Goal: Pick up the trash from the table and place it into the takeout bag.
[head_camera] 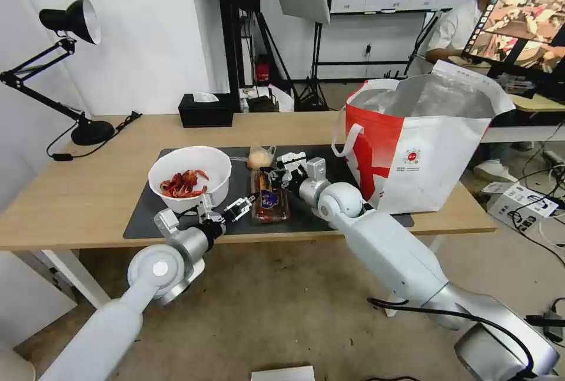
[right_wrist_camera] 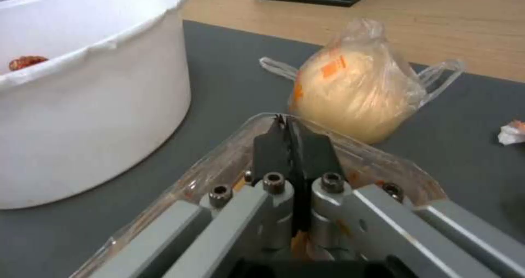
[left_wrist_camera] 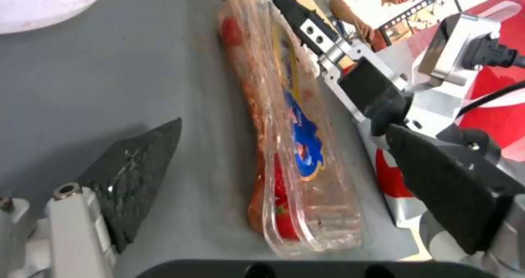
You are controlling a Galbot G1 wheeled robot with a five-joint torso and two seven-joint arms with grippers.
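R pincer (right_wrist_camera: 287, 140) clamps tray (head_camera: 270, 197).

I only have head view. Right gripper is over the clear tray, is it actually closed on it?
Observer: Yes. In the right wrist view the right gripper has its fingers pressed together on the rim of the clear tray.
Operator: And the left one?
Observer: The left gripper is open, one finger on each side of the tray, not touching it, down by the dark mat.
Operator: Anything just past the tray?
Observer: The small clear bag with a yellowish lump sits right beyond the pinched edge, beside the white bowl.
Operator: Tissue?
Observer: A crumpled white tissue lies on the mat beside that bag, apart from it.
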